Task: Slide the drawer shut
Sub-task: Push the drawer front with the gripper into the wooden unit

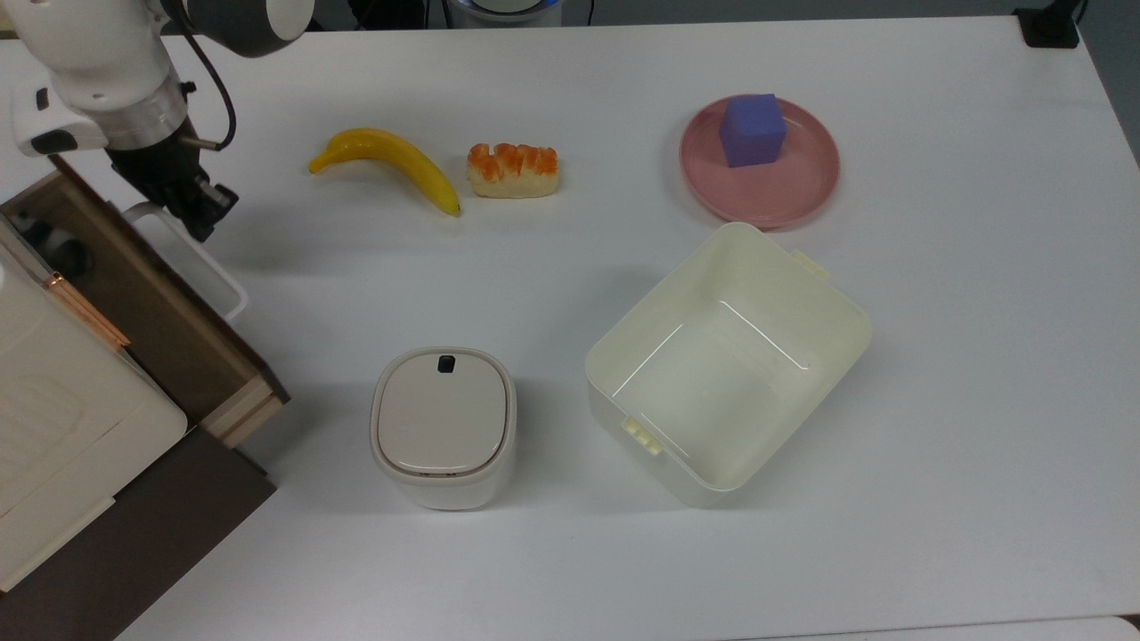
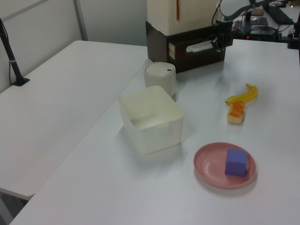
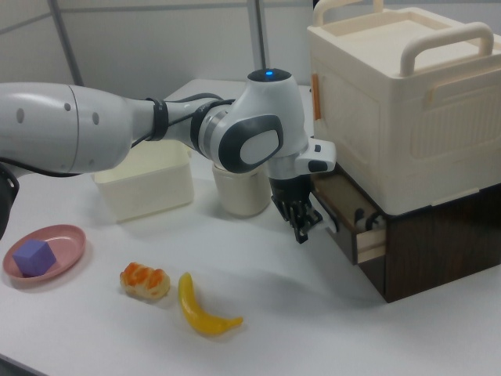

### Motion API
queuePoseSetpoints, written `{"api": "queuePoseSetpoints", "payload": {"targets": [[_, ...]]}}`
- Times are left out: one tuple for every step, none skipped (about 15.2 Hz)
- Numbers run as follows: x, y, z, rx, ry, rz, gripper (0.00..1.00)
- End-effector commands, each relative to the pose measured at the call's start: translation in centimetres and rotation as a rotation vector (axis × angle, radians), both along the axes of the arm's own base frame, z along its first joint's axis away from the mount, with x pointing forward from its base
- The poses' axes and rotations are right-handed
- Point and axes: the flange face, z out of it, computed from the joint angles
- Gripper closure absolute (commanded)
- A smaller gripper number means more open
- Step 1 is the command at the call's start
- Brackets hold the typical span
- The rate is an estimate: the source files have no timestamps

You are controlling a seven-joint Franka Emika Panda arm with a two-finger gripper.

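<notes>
Gripper [image 1: 207, 214] sits at the white handle [image 1: 191, 258] of the drawer [image 1: 156, 307], at the handle's far end in the top view, by the top view's left edge. In the right view the gripper [image 3: 301, 222] points down, just in front of the drawer's front panel. Contact with the handle looks likely but can't be confirmed. The fingers [image 1: 200, 203] look close together; can't tell if they are fully pressed together or pinching anything.

The drawer is part-way out of the dark brown cabinet [image 3: 427, 243], under the cream crate [image 3: 399, 102] stacked on top. Light wood side and brown inner bottom are visible in the top view. A small black-and-white object [image 1: 40, 233] lies in the drawer's far corner, mostly hidden.

On the white tabletop [image 1: 962, 401]:
- banana [image 1: 392, 160] and an orange-topped bread piece [image 1: 514, 169] just beside each other, to the gripper's right in the top view
- pink plate [image 1: 793, 191] carrying a purple cube [image 1: 753, 130]
- open cream bin [image 1: 726, 365], near the plate
- white lidded container [image 1: 443, 427], between the bin and the drawer in the top view
</notes>
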Motion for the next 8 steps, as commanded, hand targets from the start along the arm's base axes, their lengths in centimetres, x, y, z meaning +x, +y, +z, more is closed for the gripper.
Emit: {"api": "queuePoseSetpoints", "payload": {"targets": [[1.4, 0.1, 0.5, -0.032, -0.119, -0.093, 1.0], [1.5, 0.1, 0.6, -0.036, -0.137, -0.107, 1.0], [1.6, -0.2, 0.8, -0.04, -0.157, -0.129, 1.0], [1.8, -0.4, 0.7, -0.044, -0.171, -0.145, 1.0], [1.9, -0.5, 0.8, -0.048, -0.188, -0.159, 1.0], [1.9, -0.8, 0.8, -0.052, -0.202, -0.172, 1.0], [2.0, -0.9, 0.9, -0.056, -0.214, -0.176, 1.0], [2.0, -1.0, 1.0, -0.06, -0.225, -0.178, 1.0]]}}
